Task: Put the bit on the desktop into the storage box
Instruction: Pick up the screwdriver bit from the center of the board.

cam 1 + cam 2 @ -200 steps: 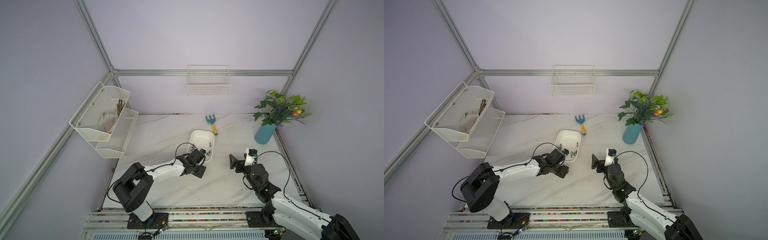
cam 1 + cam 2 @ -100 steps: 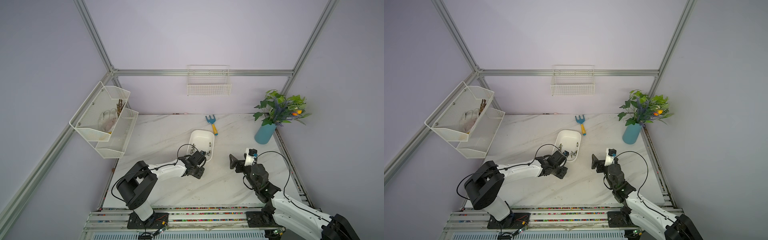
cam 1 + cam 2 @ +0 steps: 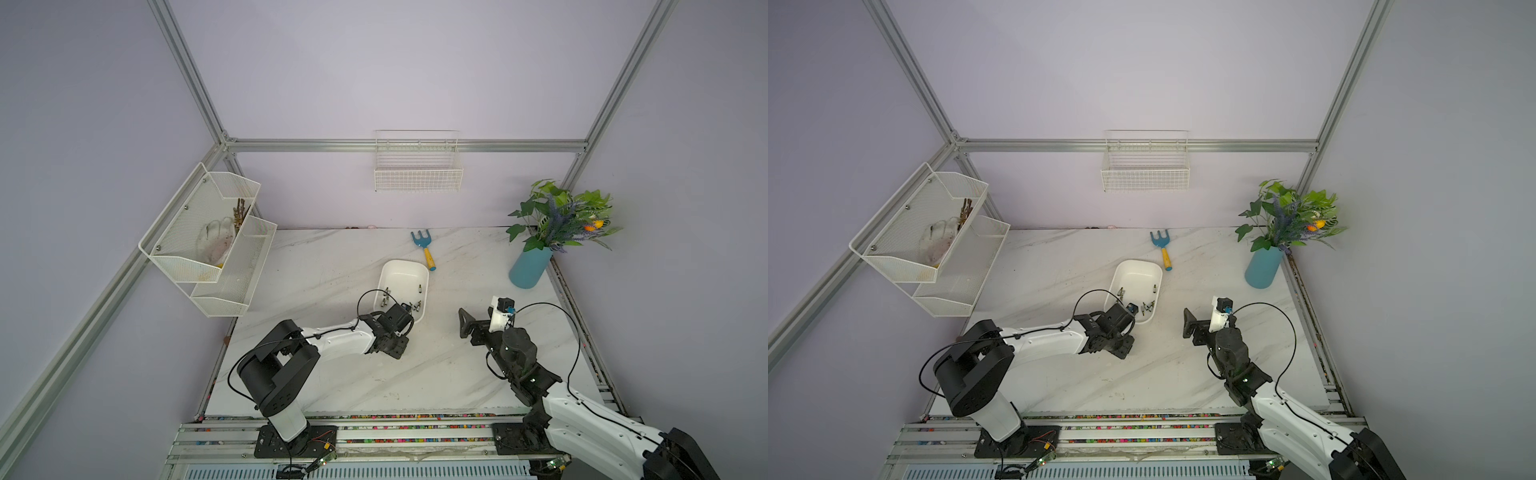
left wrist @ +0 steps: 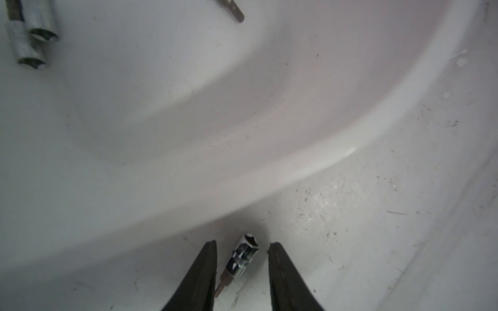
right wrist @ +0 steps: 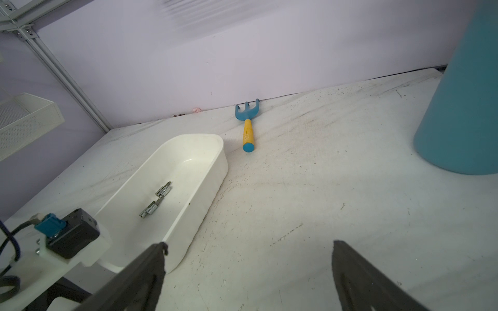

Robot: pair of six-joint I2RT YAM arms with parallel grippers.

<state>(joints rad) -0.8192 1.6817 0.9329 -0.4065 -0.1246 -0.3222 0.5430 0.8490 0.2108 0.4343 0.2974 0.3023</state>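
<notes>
The left hand (image 4: 243,243) is partly open around the shiny bit (image 4: 244,257), which lies on the table (image 4: 377,215) just beside the white box (image 4: 188,134). The right hand (image 5: 249,243) is wide open, holding nothing.

A bit (image 4: 244,258) lies on the worktop (image 4: 377,215) between the fingers of the left hand (image 4: 242,243), just outside the near rim of the storage box (image 4: 296,167). More bits (image 5: 155,200) lie in the box, ahead of that hand. The box sits left of the right hand (image 5: 250,243), with the garden fork (image 5: 248,126) just behind the box's far corner. The vase (image 5: 463,107) stands to that hand's right, farther back.
</notes>
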